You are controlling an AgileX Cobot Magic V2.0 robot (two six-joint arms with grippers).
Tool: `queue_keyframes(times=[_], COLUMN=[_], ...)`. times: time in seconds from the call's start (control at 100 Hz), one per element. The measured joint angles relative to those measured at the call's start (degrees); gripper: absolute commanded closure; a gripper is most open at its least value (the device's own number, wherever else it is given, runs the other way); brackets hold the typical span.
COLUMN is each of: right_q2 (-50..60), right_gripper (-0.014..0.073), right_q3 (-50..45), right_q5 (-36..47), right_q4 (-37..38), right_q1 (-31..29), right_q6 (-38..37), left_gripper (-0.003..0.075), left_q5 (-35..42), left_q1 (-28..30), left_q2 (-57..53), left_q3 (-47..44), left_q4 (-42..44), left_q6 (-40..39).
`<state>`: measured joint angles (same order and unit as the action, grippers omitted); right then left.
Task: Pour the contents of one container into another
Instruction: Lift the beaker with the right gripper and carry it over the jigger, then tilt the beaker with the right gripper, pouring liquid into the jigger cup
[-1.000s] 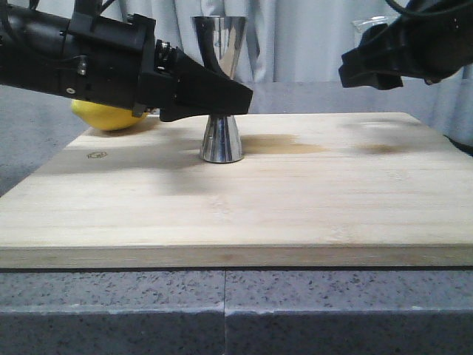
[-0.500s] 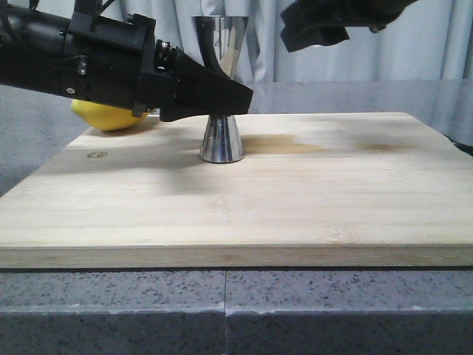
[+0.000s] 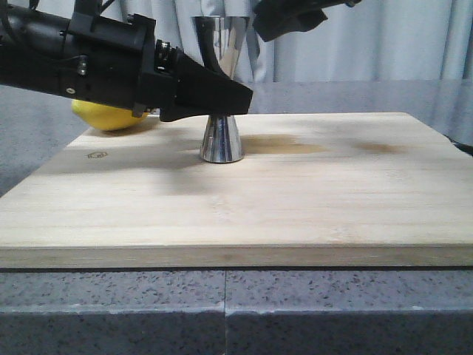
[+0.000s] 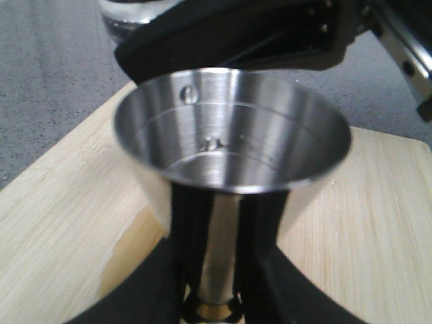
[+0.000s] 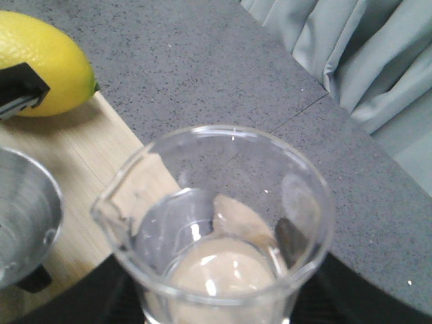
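Overhead, my right gripper clasps the glass beaker, pale liquid inside, just above and right of the steel jigger. My left gripper pinches the jigger's waist, upright on the wooden board; lemon far left, curtains behind.

The tall polished steel hourglass jigger gleams mirror-bright, brushed inside. The small clear glass beaker is smooth and glossy. The pale wooden board looks matt, the grey speckled stone counter grainy.
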<state>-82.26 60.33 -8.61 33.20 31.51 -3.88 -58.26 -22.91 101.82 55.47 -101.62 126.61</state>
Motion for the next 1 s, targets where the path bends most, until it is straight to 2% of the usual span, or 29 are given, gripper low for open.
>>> queue_keyframes(times=[0.36,1.0], right_q2=[0.00,0.00], right_gripper=[0.0327,0.0327], right_q3=[1.33,1.61], right_q5=[-2.29,-3.06], right_q4=[5.29,10.79], right_q1=[2.05,2.19], right_q6=[0.00,0.05], left_gripper=[0.0598,0.0598], left_q5=[0.00,0.00], left_q1=[0.00,0.00], left_q2=[0.00,0.00], left_q3=[0.00,0.00], left_q4=[0.00,0.00], left_q6=[0.00,0.00])
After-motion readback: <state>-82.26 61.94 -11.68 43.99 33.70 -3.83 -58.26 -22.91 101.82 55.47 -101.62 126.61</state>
